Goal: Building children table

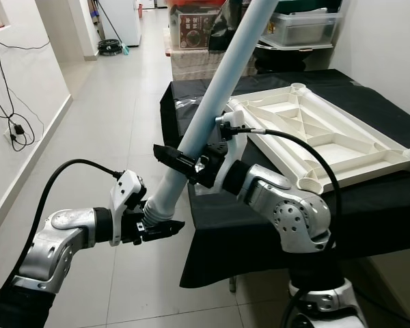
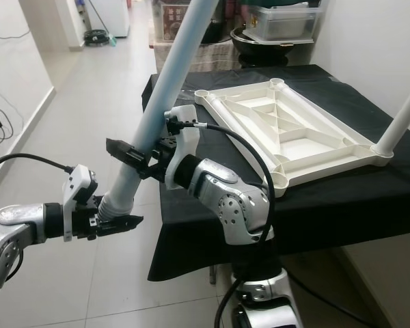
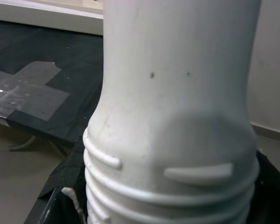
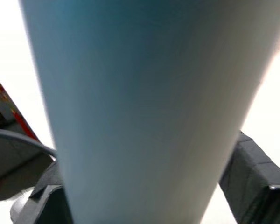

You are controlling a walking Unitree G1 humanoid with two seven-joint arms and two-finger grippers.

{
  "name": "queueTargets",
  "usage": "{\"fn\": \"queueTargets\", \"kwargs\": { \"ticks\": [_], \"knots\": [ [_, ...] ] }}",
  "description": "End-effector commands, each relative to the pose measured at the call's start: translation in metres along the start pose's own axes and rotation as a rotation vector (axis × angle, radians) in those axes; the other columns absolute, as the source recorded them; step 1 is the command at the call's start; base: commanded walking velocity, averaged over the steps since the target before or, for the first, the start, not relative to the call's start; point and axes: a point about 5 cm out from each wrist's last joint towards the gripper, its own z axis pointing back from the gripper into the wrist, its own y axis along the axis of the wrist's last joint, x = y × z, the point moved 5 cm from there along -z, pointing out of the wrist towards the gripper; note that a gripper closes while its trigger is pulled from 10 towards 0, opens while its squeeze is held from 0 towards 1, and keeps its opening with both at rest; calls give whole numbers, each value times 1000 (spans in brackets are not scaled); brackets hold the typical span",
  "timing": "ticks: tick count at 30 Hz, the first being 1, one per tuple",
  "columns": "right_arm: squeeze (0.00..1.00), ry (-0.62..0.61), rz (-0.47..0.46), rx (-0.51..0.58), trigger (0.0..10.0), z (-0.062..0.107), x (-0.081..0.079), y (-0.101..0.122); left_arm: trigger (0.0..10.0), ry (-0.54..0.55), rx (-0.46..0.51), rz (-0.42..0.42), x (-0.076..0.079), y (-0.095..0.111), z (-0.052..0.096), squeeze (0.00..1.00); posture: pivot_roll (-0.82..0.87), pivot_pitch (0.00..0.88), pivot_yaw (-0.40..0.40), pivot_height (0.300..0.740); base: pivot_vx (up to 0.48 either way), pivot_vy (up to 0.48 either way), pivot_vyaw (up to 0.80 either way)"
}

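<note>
— From the head camera, what do you see?

— Both arms hold one long pale blue table leg (image 1: 215, 102). Its long axis is tilted: the ribbed screw end is low, toward the robot's left, and the other end goes up and away, out of the top of the picture. The left gripper (image 1: 156, 220) is clamped on the ribbed end, over the tiled floor (image 1: 116, 123). The right gripper (image 1: 184, 162) is higher on the shaft, with one black finger on each side of it, closed on the leg.

— And the table itself?

— The white tabletop (image 1: 328, 140) lies upside down on a black cloth (image 1: 273, 219), its ribs facing up. It is to the right of the leg and does not touch it. At its right corner another leg (image 2: 403, 116) stands, tilted a little.

— The left wrist camera?

— Very close to the leg's end (image 3: 172, 140). I see the white screw ridges, and the black fingers (image 3: 60, 186) press against them on both sides. Behind is the cloth (image 3: 46, 56).

— The right wrist camera?

— The blue shaft (image 4: 144, 116), very near and blurred. A black finger (image 4: 252, 182) lies at the side of it.
</note>
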Motion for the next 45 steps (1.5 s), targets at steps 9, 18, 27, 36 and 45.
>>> {"fn": "queueTargets", "kwargs": {
  "ticks": [9,18,27,36,45],
  "knots": [
    [0,51,-151,58,0,-1,-13,12,10000,-39,-10,-28,6,-3,-3,0,42,0,-17,740,0,0,0],
    [0,43,-176,63,0,0,-15,9,10000,-26,-5,-58,2,-2,-4,94,38,0,-17,740,0,0,0],
    [0,-105,-65,122,0,4,10,26,10000,144,132,-88,-21,24,3,1000,37,0,-20,740,0,0,0],
    [0,-341,142,146,0,27,64,55,10000,347,247,-116,-37,51,34,1000,57,0,-38,740,0,0,0],
    [0,-735,373,174,706,78,124,82,10000,853,374,-63,-74,54,87,0,71,0,-44,740,0,0,0]
  ]
}}
